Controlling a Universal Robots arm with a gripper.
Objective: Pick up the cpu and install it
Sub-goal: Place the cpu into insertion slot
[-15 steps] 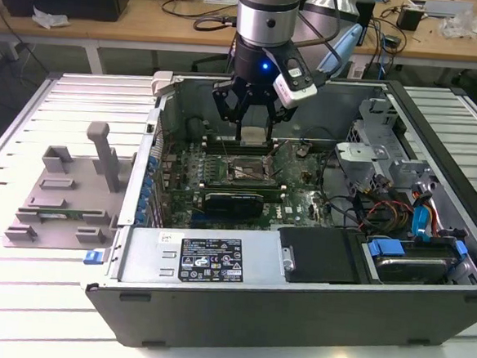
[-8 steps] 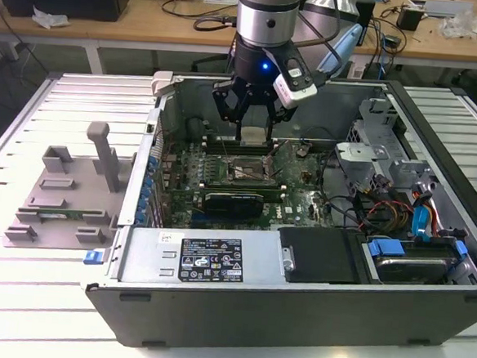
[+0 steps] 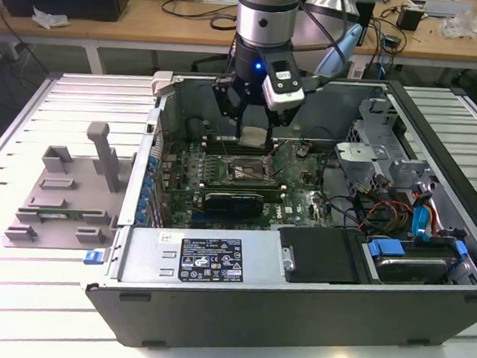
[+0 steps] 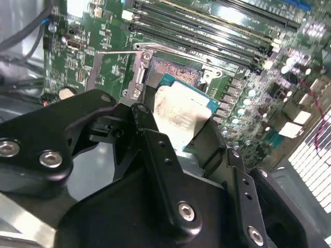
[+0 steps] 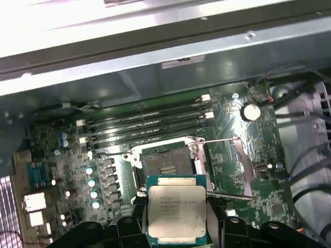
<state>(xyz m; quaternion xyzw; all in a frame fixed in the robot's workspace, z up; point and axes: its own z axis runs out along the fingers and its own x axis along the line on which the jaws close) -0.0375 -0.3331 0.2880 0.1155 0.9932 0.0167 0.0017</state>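
Over the open computer case (image 3: 295, 302) the robot arm (image 3: 266, 17) hangs from the top of the exterior view. Its jaws are clamped on the cpu (image 3: 252, 136) and hold it by two of its edges. The cpu is a small square chip with a silvery top and a thin green rim, which you can see well in the first wrist view. It is up in the air, just above the socket (image 3: 247, 171), and it is not sitting in it.

The socket is in the middle of the green board (image 3: 292, 179) on the floor of the case. In the first wrist view its metal lid (image 5: 243, 165) is swung open to one side, and a thin wire lever (image 5: 217, 140) lies across the board beside it. Long dark slots (image 5: 150, 121) lie in a row just past the socket.

A long black card (image 3: 233, 201) lies just beside the socket, on the side nearer the camera in the exterior view. Coloured wires (image 3: 388, 212) fill the case at the exterior view's right.

The case stands on a white ribbed table (image 3: 33, 304). A grey plastic tray (image 3: 65, 204) with upright posts lies on the table beside the case, at the exterior view's left. A wooden desk (image 3: 151, 17) with cables on it stands behind
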